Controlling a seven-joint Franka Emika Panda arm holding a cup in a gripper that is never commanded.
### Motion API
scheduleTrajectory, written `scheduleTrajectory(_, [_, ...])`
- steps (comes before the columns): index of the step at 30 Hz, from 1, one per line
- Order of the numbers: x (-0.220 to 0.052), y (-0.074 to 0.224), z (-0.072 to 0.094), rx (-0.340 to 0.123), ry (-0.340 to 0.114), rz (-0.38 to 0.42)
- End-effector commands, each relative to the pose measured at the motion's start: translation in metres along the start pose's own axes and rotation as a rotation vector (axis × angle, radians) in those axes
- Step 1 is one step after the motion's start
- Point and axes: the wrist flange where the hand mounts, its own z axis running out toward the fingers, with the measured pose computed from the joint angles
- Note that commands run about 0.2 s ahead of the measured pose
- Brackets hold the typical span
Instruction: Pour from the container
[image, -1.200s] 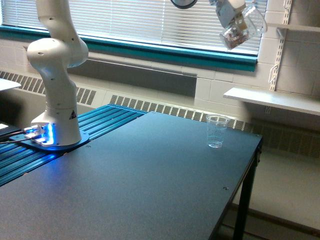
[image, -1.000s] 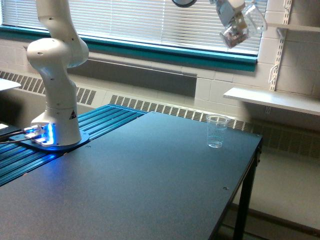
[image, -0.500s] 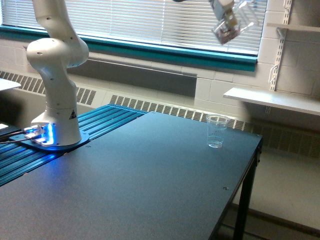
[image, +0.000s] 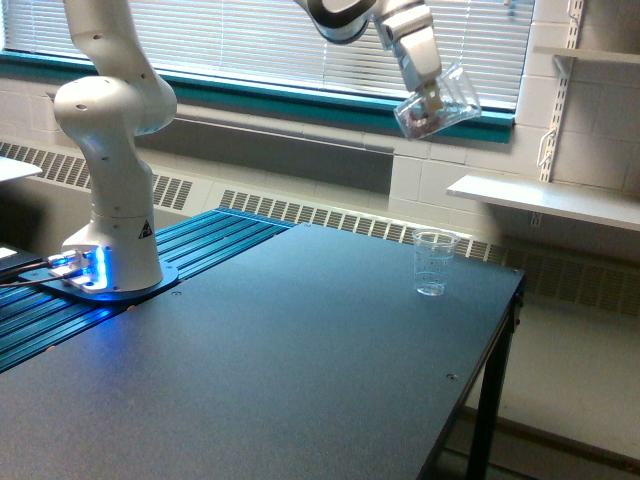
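My gripper (image: 428, 92) is shut on the container (image: 441, 104), a clear plain-walled plastic cup with brownish bits inside. It hangs tilted in the air, high above the table's far right part in the exterior view. The small clear cup with printed marks (image: 433, 262) stands upright on the dark table (image: 280, 360), well below the container and almost directly under it. The two cups are far apart in height.
The arm's white base (image: 112, 220) stands at the exterior view's left on a blue-lit ribbed plate. A white shelf (image: 545, 200) juts from the wall at the right, beyond the table's right edge (image: 480, 370). Window blinds lie behind the gripper.
The gripper has come down and moved toward the exterior view's left with the container, from the top edge of the view to a spot above the small cup.
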Motion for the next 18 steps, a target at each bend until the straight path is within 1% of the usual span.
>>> scheduleTrajectory(1, [-0.031, -0.02, 0.007, 0.011, -0.014, -0.021])
scheduleTrajectory(5, [-0.049, -0.028, 0.016, 0.015, -0.043, -0.025])
scheduleTrajectory(11, [-0.077, -0.04, 0.032, 0.026, -0.103, -0.047])
scheduleTrajectory(14, [-0.09, -0.043, 0.042, 0.023, -0.133, -0.052])
scheduleTrajectory(18, [-0.106, -0.045, 0.058, 0.021, -0.183, -0.052])
